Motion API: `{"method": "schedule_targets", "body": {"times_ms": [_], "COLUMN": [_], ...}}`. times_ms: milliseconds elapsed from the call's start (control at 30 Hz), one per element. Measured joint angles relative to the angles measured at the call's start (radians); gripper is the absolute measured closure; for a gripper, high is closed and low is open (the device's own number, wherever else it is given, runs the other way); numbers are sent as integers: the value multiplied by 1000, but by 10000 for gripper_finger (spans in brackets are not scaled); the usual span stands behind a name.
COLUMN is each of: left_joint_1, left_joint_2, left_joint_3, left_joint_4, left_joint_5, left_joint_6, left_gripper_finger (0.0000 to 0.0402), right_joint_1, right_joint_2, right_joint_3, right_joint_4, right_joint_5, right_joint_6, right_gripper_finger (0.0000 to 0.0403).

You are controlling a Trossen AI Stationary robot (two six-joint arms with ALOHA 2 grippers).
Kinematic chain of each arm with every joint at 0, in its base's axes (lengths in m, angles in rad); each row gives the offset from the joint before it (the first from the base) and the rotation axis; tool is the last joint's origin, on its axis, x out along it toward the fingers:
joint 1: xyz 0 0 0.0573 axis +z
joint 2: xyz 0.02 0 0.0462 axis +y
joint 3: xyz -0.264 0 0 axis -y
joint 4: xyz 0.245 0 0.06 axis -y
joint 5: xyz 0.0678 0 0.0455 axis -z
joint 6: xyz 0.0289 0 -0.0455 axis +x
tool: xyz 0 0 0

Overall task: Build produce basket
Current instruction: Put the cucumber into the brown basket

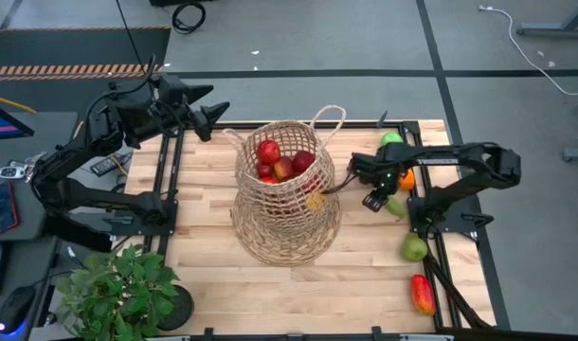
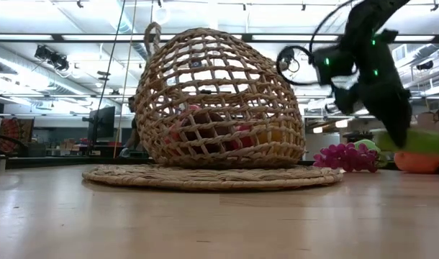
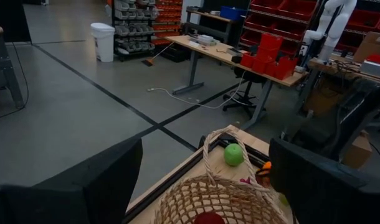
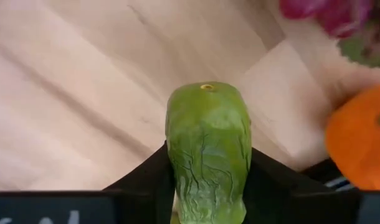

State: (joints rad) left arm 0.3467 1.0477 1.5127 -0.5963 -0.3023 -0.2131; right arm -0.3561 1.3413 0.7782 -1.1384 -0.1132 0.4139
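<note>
The tan wicker basket [image 1: 287, 194] stands at mid-table on a flat woven round [image 2: 212, 176], with red apples [image 1: 270, 152] inside. My right gripper [image 1: 376, 197] hovers just right of the basket, shut on a green wrinkled toy vegetable [image 4: 207, 149]. More produce lies around it: an orange piece [image 1: 406, 178], purple grapes [image 2: 347, 156] and a green apple [image 1: 391, 139]. My left gripper [image 1: 211, 112] waits open, raised over the table's far left; its view looks down on the basket's loop handle [image 3: 210, 144]. My right gripper pinches the green vegetable by its two long sides [image 4: 175, 168] between its two fingers [image 4: 146, 174]. The fingers come from above, pointing down, and lie across it. The vegetable [image 2: 419, 140] hangs about level, clear of the table.
A green pear-like fruit [image 1: 414, 248] and a red-orange pepper [image 1: 422, 294] lie along the table's right edge. A leafy potted plant [image 1: 118, 289] stands at the near left corner. Bare wood shows left of the basket and in front of it.
</note>
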Motion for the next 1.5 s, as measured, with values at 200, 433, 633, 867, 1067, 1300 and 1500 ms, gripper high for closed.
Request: {"method": "schedule_targets", "body": {"times_ms": [200, 433, 633, 867, 1067, 1300, 1500], "left_joint_1": [0, 0, 0, 0, 0, 0, 0], "left_joint_2": [0, 0, 0, 0, 0, 0, 0], "left_joint_3": [0, 0, 0, 0, 0, 0, 0], "left_joint_4": [1, 1, 2, 2, 2, 2, 1], "left_joint_5": [0, 0, 0, 0, 0, 0, 0], "left_joint_6": [0, 0, -3, -11, -11, -11, -11], "left_gripper_finger": [44, 44, 44, 44, 44, 44, 44], "right_joint_1": [0, -9, -28, -57, -81, -86, -53], "right_joint_2": [-102, -167, -169, -168, -168, -164, -126], "right_joint_3": [126, 282, 415, 489, 497, 497, 497], "right_joint_4": [33, 257, 636, 1171, 1510, 1519, 1545], "right_joint_5": [-196, -494, -624, -613, -550, -541, -390], "right_joint_6": [-83, -5, 161, 393, 555, 573, 561], "right_gripper_finger": [241, 241, 241, 241, 241, 241, 241]}}
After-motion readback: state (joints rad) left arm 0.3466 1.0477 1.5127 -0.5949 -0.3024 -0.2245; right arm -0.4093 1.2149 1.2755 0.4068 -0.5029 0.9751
